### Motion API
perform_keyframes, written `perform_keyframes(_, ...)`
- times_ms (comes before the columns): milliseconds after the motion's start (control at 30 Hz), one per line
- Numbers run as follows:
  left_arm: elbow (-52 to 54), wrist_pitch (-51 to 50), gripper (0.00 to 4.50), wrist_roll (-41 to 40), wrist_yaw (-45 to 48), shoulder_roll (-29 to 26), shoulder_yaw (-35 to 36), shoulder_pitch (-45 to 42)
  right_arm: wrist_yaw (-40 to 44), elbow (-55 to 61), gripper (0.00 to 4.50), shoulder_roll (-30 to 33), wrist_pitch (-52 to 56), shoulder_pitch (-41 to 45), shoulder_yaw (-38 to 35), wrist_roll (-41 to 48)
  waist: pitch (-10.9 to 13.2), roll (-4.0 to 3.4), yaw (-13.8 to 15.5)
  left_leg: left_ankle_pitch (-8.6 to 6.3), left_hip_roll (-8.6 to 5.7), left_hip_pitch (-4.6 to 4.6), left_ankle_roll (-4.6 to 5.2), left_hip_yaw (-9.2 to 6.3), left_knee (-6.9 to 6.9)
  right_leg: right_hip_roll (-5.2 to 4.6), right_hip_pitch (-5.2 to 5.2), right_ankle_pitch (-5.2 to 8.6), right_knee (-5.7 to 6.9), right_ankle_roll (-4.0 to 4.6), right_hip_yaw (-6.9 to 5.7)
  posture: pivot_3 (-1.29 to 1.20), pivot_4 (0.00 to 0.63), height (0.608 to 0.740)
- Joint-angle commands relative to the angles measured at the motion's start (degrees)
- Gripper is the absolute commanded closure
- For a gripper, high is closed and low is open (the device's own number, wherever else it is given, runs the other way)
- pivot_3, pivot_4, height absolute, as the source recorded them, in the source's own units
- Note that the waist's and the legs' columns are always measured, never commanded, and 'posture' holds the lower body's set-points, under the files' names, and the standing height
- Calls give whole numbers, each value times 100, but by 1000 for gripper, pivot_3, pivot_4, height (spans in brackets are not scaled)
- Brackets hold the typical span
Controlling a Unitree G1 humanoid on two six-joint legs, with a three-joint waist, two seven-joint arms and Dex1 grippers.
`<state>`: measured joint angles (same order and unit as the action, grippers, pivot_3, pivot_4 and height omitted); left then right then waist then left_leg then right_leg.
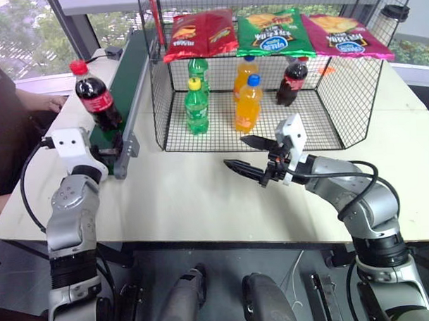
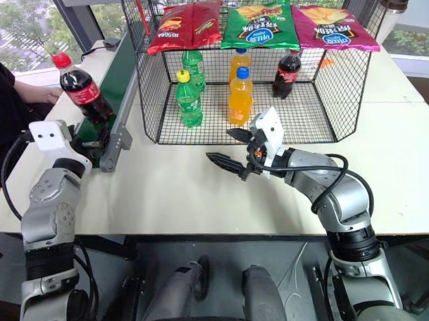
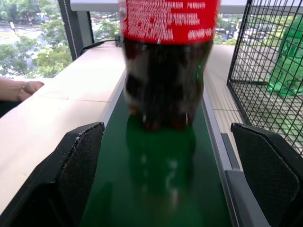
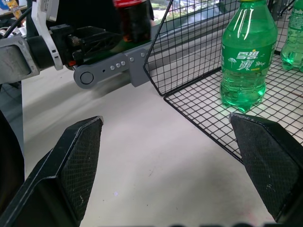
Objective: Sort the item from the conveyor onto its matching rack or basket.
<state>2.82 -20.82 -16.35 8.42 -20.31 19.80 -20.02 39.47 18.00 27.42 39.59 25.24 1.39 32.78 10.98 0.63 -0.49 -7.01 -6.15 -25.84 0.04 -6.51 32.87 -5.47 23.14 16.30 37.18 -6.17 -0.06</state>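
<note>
A small cola bottle [image 1: 96, 101] with a red cap and red label stands upright on the near end of the dark green conveyor [image 1: 131, 68]. My left gripper [image 3: 165, 142] is open and level at the belt's end. Its fingers [image 3: 78, 161] stand either side of the belt, and the bottle [image 3: 165, 90] is just ahead of them, untouched. My right gripper [image 1: 235, 151] hovers open over the table in front of the black wire basket [image 1: 305, 125], holding nothing. The basket holds two green bottles [image 1: 196, 105], two orange bottles [image 1: 248, 103] and another cola bottle [image 1: 292, 80].
A sloped upper rack [image 1: 266, 32] over the basket carries three crisp bags. A person's hand [image 1: 47, 103] rests on the table left of the conveyor. The pale tabletop [image 1: 194, 196] stretches between my arms. A pale cup with a dark lid [image 1: 395, 13] stands at the far right.
</note>
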Motion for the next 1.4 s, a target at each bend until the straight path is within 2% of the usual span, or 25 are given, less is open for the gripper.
perform_keyframes(33,112,141,0,30,-30,-60,40,-84,0,207,90,13,-80,62,-87,35,0,0,0,0,0,0,0,0,0,0,0,0,0,0,0,0,150,738)
perform_keyframes(267,125,127,0,95,-113,-81,65,-16,8,201,90,35,-76,53,-96,34,0,0,-1,0,0,0,0,0,0,0,0,0,0,-1,0,0,150,738)
perform_keyframes(433,143,376,1521,-162,38,22,211,-45,-2,206,0,59,-82,37,-100,16,0,1,10,0,0,0,0,0,0,0,0,0,0,0,0,0,150,738)
perform_keyframes(733,363,-161,1519,-925,316,-319,458,-587,-30,296,0,88,1,84,-158,97,3,5,-5,1,0,-16,0,-1,3,1,3,-2,1,-4,-2,0,150,738)
perform_keyframes(967,1084,-1181,1519,-1884,2235,-1412,-130,-285,-42,370,0,184,73,126,-289,174,4,6,-24,2,0,-47,1,4,3,3,26,-4,9,-5,-1,0,150,738)
perform_keyframes(1033,1129,-1131,1519,-1798,2638,-1700,-316,-252,-80,394,0,188,79,106,-321,168,4,6,-10,2,0,-47,1,3,4,2,24,-3,7,-4,2,0,150,738)
perform_keyframes(1167,1103,-1004,1519,-1711,3169,-1890,-731,-480,-200,432,0,117,180,166,-450,309,4,5,-16,2,2,-46,0,2,4,3,25,2,8,18,4,0,150,738)
perform_keyframes(1300,857,-486,1519,-1067,3694,-1678,-1796,-800,-317,398,0,45,345,372,-682,603,4,5,14,2,0,-48,0,2,5,0,25,2,5,18,4,0,150,738)
perform_keyframes(1400,544,-256,1519,-862,3908,-1402,-2185,-983,-357,387,0,61,451,497,-754,737,4,6,3,2,-1,-49,1,5,5,-1,23,2,0,17,5,0,150,738)
